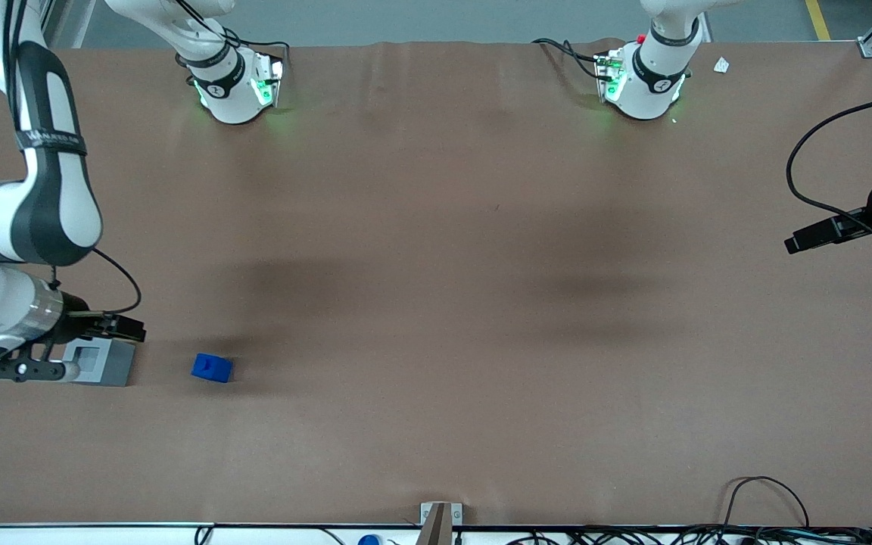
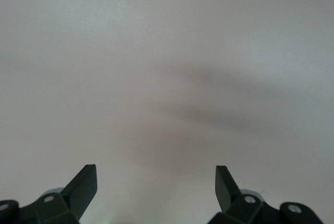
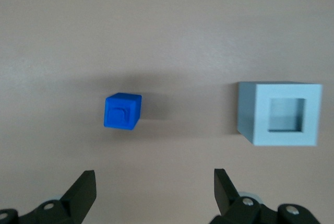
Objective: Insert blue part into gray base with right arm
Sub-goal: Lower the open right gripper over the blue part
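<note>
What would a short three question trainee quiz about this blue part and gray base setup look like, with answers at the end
1. True or false: the blue part already sits in the gray base.
2. What is in the base's square socket? A) the blue part B) nothing C) a cable
3. Fill in: the right arm's gripper is ____, holding nothing.

Key:
1. False. The blue part lies on the table, beside the base and apart from it.
2. B. The socket shows empty in the right wrist view.
3. Open. Its fingers stand wide apart above the table, with the base partly hidden under the arm's wrist in the front view.
</note>
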Action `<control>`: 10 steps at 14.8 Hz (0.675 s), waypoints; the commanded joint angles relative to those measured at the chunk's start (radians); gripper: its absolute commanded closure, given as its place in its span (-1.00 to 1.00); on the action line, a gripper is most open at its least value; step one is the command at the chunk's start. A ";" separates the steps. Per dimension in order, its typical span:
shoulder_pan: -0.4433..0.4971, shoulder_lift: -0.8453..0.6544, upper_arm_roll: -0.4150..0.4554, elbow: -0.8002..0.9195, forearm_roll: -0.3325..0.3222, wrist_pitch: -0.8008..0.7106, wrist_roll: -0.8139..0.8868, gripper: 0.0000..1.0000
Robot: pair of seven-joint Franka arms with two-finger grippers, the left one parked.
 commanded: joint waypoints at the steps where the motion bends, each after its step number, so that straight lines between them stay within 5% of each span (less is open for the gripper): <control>1: 0.036 0.042 -0.002 0.000 0.007 0.050 0.054 -1.00; 10: 0.095 0.174 -0.002 0.008 0.013 0.173 0.185 -1.00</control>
